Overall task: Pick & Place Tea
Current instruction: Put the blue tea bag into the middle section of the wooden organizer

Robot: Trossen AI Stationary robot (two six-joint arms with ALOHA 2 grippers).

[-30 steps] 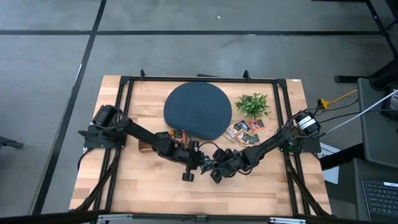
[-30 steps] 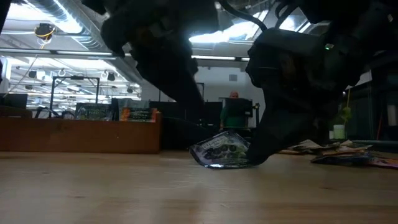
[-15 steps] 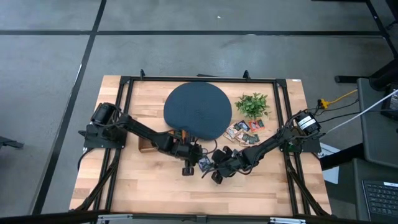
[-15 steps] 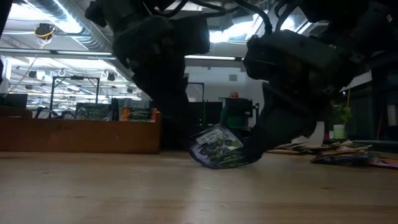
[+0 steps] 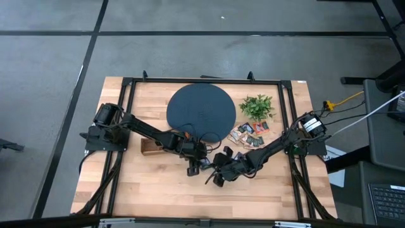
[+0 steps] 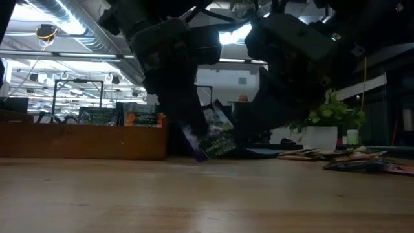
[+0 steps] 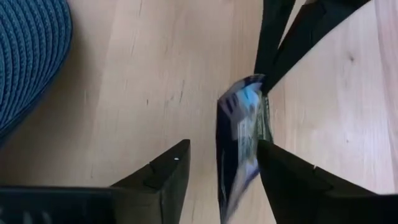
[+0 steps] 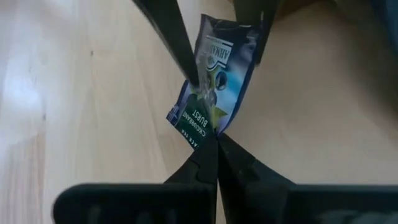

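Observation:
A dark blue-and-green tea sachet hangs tilted a little above the table's middle. My right gripper is shut on it. My left gripper stands open around it, and the sachet is edge-on between the fingers, close to one finger. In the high view both grippers meet just in front of the round dark disc: the left and the right. More tea sachets lie in a heap on the wood right of the disc. My right gripper pinches the sachet's green-labelled corner between its two shut fingers, coming from the table's right side. The sachet is lifted clear of the table and tilted, its blue end away from the fingers. My left gripper: I cannot tell whether its finger touches the sachet's face.
A small green plant stands at the back right, behind the heap. A brown block and an orange sachet lie near the left arm. A black frame rims the table; bare wood lies along the near edge.
My left gripper has opened and let go of the sachet. My right gripper, still shut on it, has risen. The sachet, whose lower edge rested on the table, now hangs clear and more tilted.

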